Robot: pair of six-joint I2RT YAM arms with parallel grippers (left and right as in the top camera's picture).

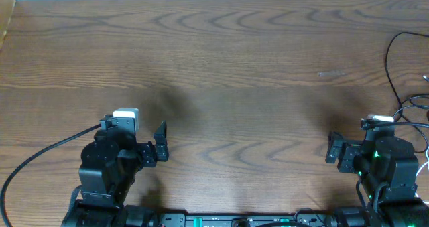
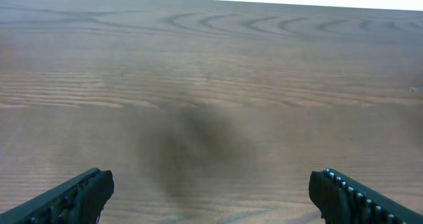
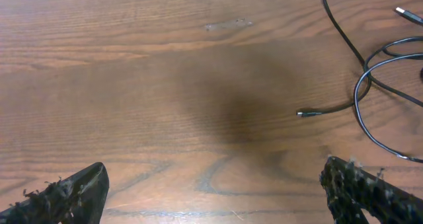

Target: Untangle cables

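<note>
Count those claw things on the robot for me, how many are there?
2. The left gripper sits open over the table's lower left; the right gripper sits open at lower right, near the black cables.

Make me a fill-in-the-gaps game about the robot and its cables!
1. In the right wrist view, the cables are coloured ___.
2. The left fingers and the right fingers are spread apart and hold ___.
3. From overhead, the cables lie nearest the robot's ___ arm.

Missing words: black; nothing; right.
</note>
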